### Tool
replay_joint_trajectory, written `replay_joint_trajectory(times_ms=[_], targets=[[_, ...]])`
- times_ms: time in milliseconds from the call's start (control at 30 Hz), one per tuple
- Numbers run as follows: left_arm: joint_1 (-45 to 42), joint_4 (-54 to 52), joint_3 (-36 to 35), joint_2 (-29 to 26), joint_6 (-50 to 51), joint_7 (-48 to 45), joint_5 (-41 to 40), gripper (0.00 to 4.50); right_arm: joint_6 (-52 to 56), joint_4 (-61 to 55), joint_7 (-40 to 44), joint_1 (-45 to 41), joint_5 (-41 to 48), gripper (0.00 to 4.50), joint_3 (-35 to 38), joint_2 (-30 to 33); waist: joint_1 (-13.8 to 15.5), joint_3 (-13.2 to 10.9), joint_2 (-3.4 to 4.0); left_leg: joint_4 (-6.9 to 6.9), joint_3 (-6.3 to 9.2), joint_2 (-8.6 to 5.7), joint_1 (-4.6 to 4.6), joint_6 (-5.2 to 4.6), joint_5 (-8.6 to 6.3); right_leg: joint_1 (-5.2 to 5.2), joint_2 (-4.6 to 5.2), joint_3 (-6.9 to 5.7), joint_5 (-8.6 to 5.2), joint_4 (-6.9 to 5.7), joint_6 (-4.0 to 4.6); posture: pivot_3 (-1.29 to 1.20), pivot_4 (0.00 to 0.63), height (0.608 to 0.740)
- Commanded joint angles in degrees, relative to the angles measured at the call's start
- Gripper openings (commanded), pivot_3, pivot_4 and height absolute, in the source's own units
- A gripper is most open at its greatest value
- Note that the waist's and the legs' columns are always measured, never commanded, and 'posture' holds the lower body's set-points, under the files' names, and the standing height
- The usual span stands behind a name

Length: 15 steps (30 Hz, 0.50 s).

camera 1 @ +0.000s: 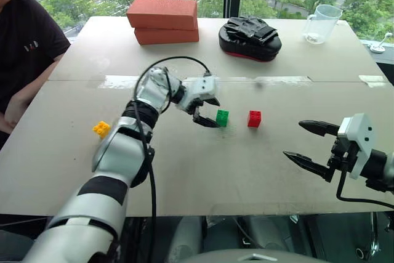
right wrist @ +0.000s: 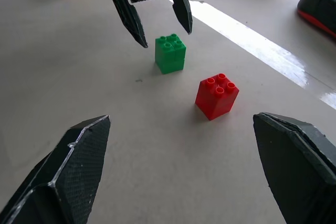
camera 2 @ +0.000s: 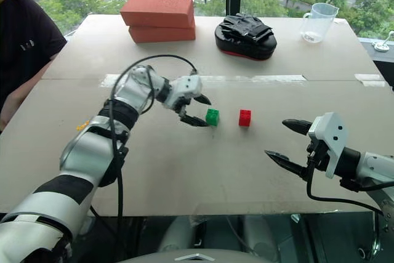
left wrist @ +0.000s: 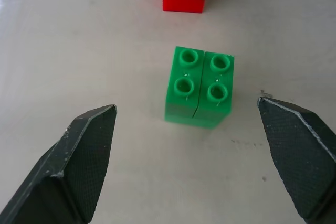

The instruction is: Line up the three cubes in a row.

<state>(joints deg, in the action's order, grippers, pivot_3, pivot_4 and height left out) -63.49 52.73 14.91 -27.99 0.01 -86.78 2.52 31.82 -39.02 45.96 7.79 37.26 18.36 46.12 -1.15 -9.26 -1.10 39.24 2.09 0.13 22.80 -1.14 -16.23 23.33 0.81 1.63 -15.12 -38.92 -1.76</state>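
Observation:
On the table's middle stands the green cube (camera 1: 222, 117), with the red cube (camera 1: 254, 119) a short gap to its right. The yellow cube (camera 1: 101, 129) lies far off to the left. My left gripper (camera 1: 210, 112) hovers open just left of the green cube, jaws wide and empty; in the left wrist view the green cube (left wrist: 198, 87) sits just beyond the fingertips (left wrist: 92, 135), apart from both. My right gripper (camera 1: 294, 139) is open and empty at the right, well clear of the red cube (right wrist: 217, 96).
Two orange-red bricks (camera 1: 163, 20) are stacked at the table's far side, beside a black padded mitt (camera 1: 249, 38) and a clear measuring cup (camera 1: 321, 24). A person (camera 1: 24, 47) sits at the left edge. A glossy tape strip (camera 1: 271, 80) crosses the table.

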Motion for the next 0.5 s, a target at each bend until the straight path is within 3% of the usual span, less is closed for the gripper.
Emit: replay_joint_trajectory(times_ms=[33, 200, 300, 400, 500], targets=[[6.6, -16.8, -6.0, -7.1, 12.6, -1.6, -6.2, 4.48, -1.6, -0.1, 0.8, -2.4, 1.1, 4.50, -1.3, -0.8, -0.3, 0.0, 0.02, -0.01, -0.01, 0.02, -0.02, 0.00, 0.00, 0.00, 0.00, 0.02, 0.00, 0.00, 0.00, 0.00, 0.150, 0.737], [20.7, -40.8, -18.6, -17.9, 36.6, 8.3, -12.7, 4.48, -2.6, 0.4, 2.8, -7.9, 4.8, 4.50, -5.1, -3.6, -0.8, 0.0, 0.01, 0.01, 0.04, 0.10, 0.00, 0.03, 0.01, 0.00, 0.28, 0.05, 0.00, 0.02, 0.01, 0.00, 0.150, 0.737], [32.6, -53.1, -33.2, -23.2, 52.9, 18.9, -12.1, 4.48, -2.1, 1.6, 5.2, -13.4, 6.9, 4.50, -9.8, -5.6, -1.3, 0.0, 0.01, 0.03, 0.10, 0.10, 0.00, 0.02, 0.01, 0.00, 0.32, 0.01, 0.00, 0.02, 0.00, 0.00, 0.150, 0.737], [41.9, -61.0, -40.9, -26.0, 61.2, 23.7, -12.7, 4.48, -2.1, 4.3, 7.3, -16.8, 6.4, 4.50, -13.0, -6.3, -1.1, 0.0, -0.02, -0.08, 0.08, 0.13, -0.10, 0.02, -0.01, 0.01, 0.31, 0.12, 0.00, 0.02, 0.01, 0.00, 0.150, 0.737], [47.3, -65.0, -44.5, -27.0, 65.7, 25.7, -15.0, 4.48, -2.3, 6.7, 9.1, -18.8, 5.9, 4.50, -14.9, -6.5, 0.9, 0.0, -0.04, -0.02, 0.23, 0.05, -0.07, 0.03, 0.00, -0.06, 0.40, -0.04, 0.00, 0.05, 0.01, 0.00, 0.150, 0.737]])
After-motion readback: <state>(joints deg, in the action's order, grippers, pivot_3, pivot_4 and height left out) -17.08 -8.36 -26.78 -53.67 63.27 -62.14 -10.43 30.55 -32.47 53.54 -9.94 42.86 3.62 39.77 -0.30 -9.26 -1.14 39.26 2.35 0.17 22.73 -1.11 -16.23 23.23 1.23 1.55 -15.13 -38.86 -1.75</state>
